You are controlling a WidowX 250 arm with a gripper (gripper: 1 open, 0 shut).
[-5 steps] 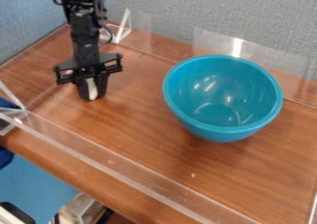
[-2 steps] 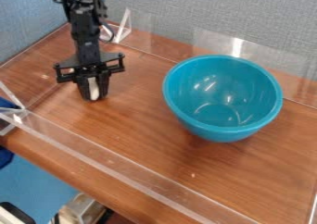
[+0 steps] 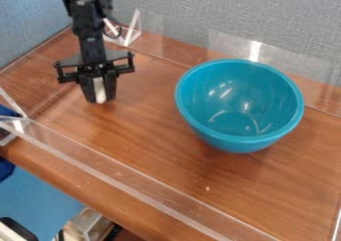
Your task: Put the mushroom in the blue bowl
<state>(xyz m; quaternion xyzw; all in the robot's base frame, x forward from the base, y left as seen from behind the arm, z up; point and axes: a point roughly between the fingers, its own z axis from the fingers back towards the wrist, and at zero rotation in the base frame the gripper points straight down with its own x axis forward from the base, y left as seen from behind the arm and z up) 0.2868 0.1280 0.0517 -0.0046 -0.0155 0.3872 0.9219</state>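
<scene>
Standing at the near edge, I see a clear acrylic wall (image 3: pixel 160 190) running along the front of the wooden table (image 3: pixel 120 135), and nothing lies on the bare wood just behind it. Further in, to the right, the blue bowl (image 3: pixel 240 106) sits upright and empty, its mouth open to the ceiling. To the left and a little farther back, the gripper (image 3: pixel 96 89) points straight down from its black arm, its jaws clamped on the mushroom (image 3: pixel 98 92), a pale stub hanging between them with its long axis roughly vertical. It appears just clear of the wood, though I cannot be sure of the gap. The bowl lies well apart from the gripper, off to the right and slightly nearer me, so I judge the next move calls for a carry rightward, high enough to clear the bowl's rim, before letting go.
</scene>
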